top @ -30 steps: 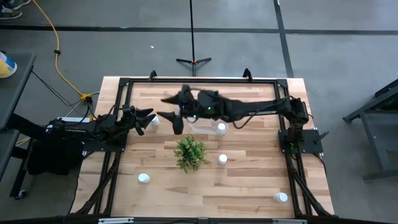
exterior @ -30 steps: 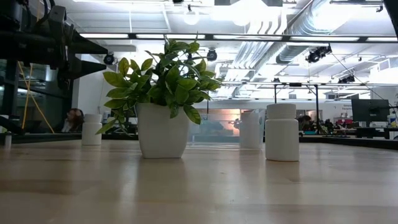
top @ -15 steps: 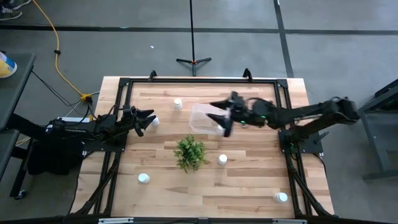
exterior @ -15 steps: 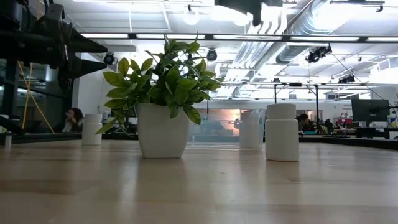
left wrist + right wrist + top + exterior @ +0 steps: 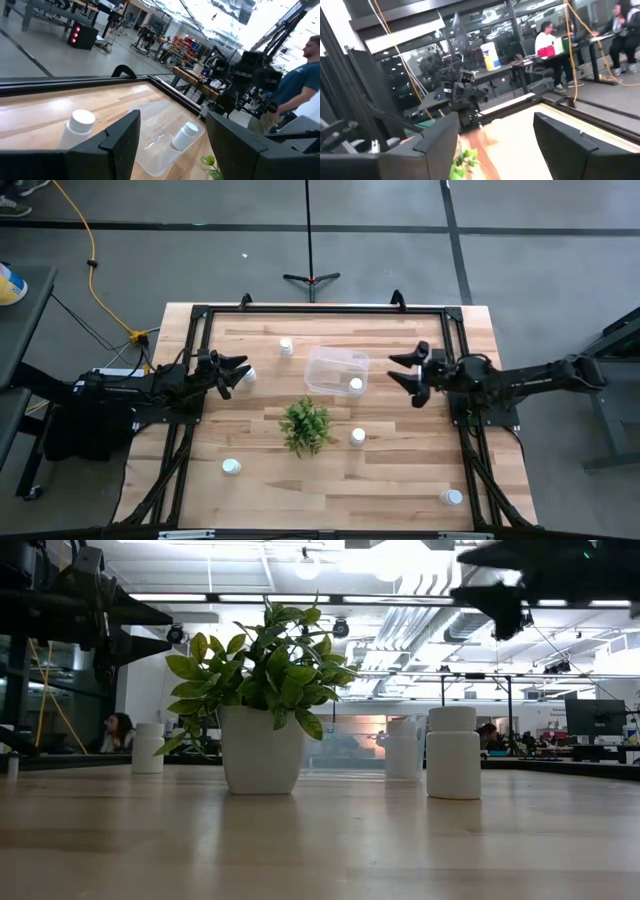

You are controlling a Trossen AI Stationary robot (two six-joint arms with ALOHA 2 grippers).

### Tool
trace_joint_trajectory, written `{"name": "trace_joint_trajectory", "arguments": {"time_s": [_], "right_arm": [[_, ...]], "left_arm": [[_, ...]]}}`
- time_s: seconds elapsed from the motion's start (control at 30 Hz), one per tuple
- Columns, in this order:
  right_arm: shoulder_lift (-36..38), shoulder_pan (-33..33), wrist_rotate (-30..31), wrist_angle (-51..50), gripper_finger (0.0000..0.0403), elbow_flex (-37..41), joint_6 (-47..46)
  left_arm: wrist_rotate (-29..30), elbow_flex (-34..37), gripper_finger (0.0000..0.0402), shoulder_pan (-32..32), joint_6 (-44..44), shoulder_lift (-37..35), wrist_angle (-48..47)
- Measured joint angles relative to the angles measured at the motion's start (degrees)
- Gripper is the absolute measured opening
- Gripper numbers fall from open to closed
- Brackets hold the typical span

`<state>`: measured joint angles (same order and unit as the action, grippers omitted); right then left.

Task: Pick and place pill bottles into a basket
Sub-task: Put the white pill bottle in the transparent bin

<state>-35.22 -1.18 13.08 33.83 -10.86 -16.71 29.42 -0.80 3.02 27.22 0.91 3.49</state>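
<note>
Bottle (image 5: 355,384) upright in basket (image 5: 322,360), cap up

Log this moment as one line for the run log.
left gripper: open, empty, parked at table's left edge | right gripper: open, empty, right of basket | one pill bottle in basket

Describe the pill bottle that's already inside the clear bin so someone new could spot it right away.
Start at the small green leafy plant in the middle of the wooden table. Just behind it sits the clear rectangular plastic bin. The small white capped pill bottle lies inside it, the only bottle enclosed by walls; the others stand on bare wood.
</note>
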Motion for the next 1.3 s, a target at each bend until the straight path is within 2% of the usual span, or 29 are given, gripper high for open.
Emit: {"name": "trace_joint_trajectory", "arguments": {"time_s": [0.27, 0.37, 0.47, 0.57, 0.73, 0.9, 0.97, 1.07, 1.3], "right_arm": [[14.16, -0.01, -0.26, 0.12, 0.0178, 9.74, 3.98], [17.5, -0.01, -0.11, -4.34, 0.0153, 10.28, 5.18], [19.15, 0.01, 0.49, -6.59, 0.0135, 10.28, 4.89], [19.67, 0.01, 0.59, -6.7, 0.0126, 10.27, 3.2], [19.58, 0.01, 1.32, -8.6, 0.0122, 10.27, -1.63], [19.58, 0.01, 2.48, -9.19, 0.0123, 10.26, -4.84], [19.58, 0.03, 2.47, -9.21, 0.0124, 10.27, -5.14], [19.58, 0.03, 2.47, -9.45, 0.0124, 10.26, -4.71], [19.56, 0.03, 4.44, -9.46, 0.0124, 10.26, -4.04]], "left_arm": [[0.12, 0.0, 0.0262, 0.01, -2.69, 0.0, 0.01], [0.15, 0.0, 0.0262, -0.01, -3.5, 0.0, 0.0], [0.84, 0.02, 0.0262, -0.01, -1.31, 0.0, 0.92], [1.22, 0.0, 0.0262, 0.01, 1.74, -0.07, 6.28], [-0.75, -0.92, 0.0262, -0.01, -3.77, 0.08, 9.44], [-1.63, -8.15, 0.0262, 0.01, -11.83, 1.08, 5.98], [-1.67, -12.32, 0.0262, 0.0, -16.11, 2.03, 2.6], [-0.65, -19.53, 0.0262, -0.01, -20.05, 4.64, -7.83], [-0.23, -35.14, 0.0262, -0.01, -20.29, 13.79, -29.71]]}}
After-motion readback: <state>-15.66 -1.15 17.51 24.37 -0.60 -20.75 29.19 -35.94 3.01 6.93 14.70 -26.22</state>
